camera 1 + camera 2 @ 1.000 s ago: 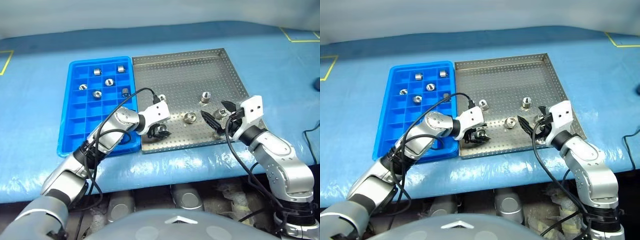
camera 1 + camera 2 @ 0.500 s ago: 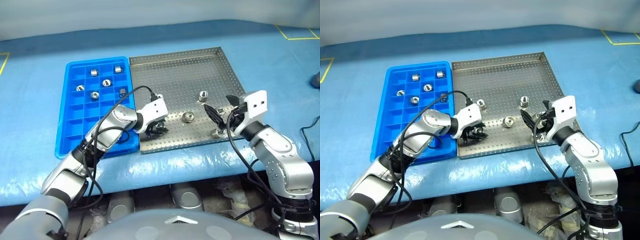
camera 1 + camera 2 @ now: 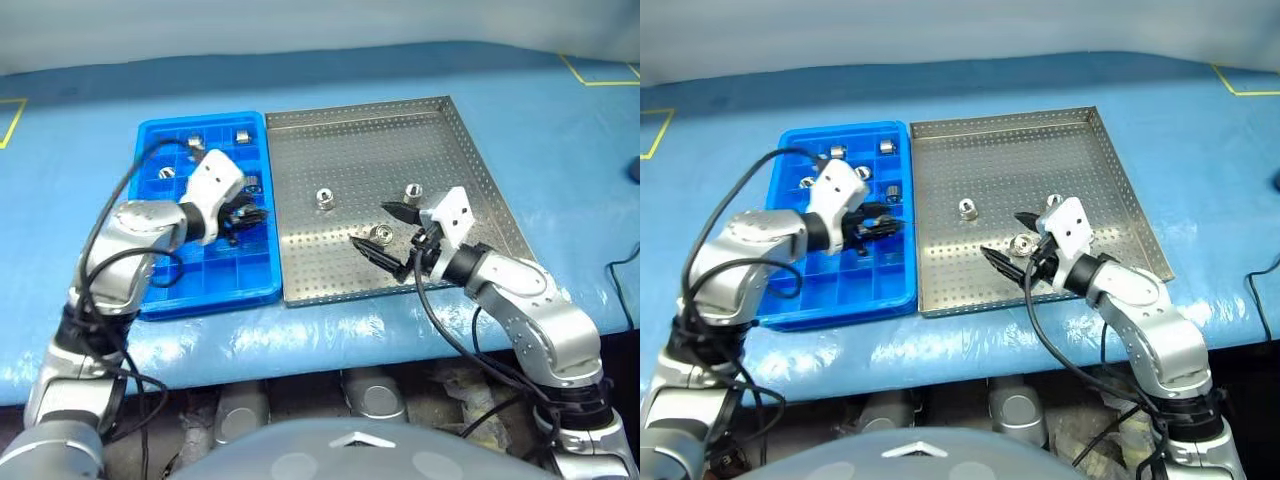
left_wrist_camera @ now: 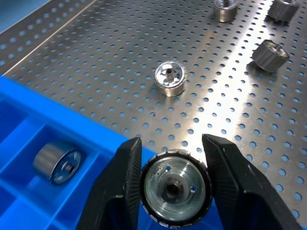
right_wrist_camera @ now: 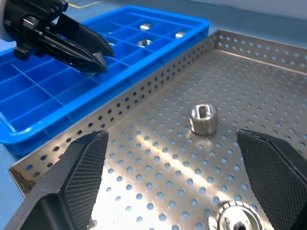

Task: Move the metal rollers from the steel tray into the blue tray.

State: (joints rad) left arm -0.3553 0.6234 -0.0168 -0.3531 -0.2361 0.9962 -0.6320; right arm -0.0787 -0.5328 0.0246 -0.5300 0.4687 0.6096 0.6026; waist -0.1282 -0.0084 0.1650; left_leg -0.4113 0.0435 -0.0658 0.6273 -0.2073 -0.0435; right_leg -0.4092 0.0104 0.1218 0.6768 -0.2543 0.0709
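Blue sheeting (image 3: 90,120) covers the bench under both trays. Head views: left gripper (image 3: 243,215) carries a roller over the blue tray (image 3: 165,290) for sorting; right gripper (image 3: 385,238), fingers spread, straddles a roller (image 3: 380,234) in the steel tray (image 3: 370,135). Left wrist view: jaws pinch the held roller (image 4: 172,187). Right wrist view: loose rollers lie ahead.

Bright, even light falls from overhead, so shadows on the blue worktop (image 3: 80,270) stay soft and short. The steel tray (image 4: 120,57) throws white glare streaks across its perforated floor. In the right wrist view the claw's own fingers (image 5: 72,182) loom large, dark and slightly soft.
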